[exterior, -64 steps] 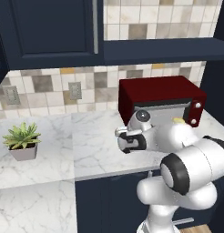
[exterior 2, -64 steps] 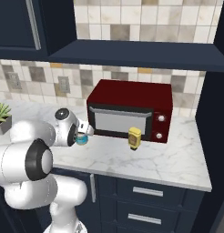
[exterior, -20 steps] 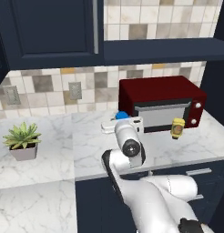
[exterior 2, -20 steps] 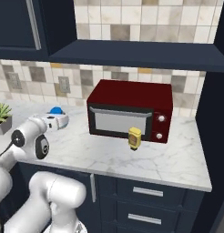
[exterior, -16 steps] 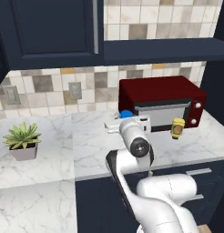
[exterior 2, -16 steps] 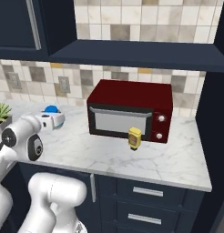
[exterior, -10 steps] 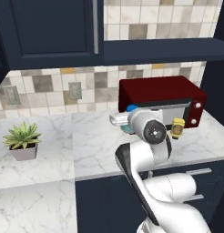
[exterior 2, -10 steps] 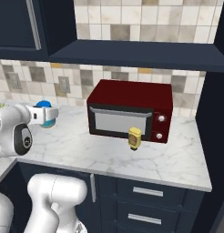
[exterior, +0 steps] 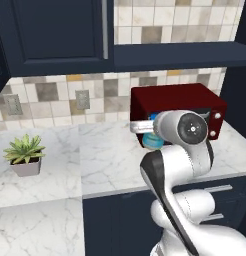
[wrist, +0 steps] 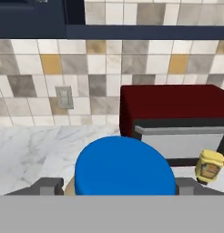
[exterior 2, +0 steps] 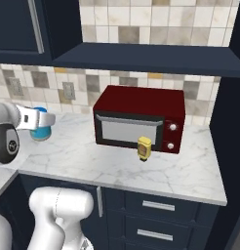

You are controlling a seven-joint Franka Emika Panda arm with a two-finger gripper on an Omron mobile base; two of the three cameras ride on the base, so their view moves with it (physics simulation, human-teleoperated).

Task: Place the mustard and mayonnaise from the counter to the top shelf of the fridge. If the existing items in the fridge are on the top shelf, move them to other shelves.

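Note:
My gripper (exterior 2: pixel 40 120) is shut on the mayonnaise (exterior 2: pixel 42 131), a pale jar with a blue lid, and holds it in the air over the left part of the counter (exterior 2: pixel 117 171). In the hand view the blue lid of the mayonnaise (wrist: pixel 124 168) sits between the two fingertips (wrist: pixel 50 185) of my gripper (wrist: pixel 118 184). From the left base view the mayonnaise (exterior: pixel 154 143) peeks out beside the arm's big joint. The mustard (exterior 2: pixel 144 148), a small yellow bottle, stands upright on the counter in front of the microwave; the mustard (wrist: pixel 209 166) also shows low at the right. The fridge, its shelves and the existing items are out of view.
A dark red microwave (exterior 2: pixel 139 119) stands at the back of the counter (exterior: pixel 55 170). A potted plant (exterior: pixel 25 155) sits far left. Navy wall cupboards and a shelf (exterior 2: pixel 146 61) hang above. Drawers with silver handles (exterior 2: pixel 158 206) run below the counter edge.
The arm has swivelled with the mayonnaise still held. The jar has drifted left and higher in the right base view. The mustard has not moved.

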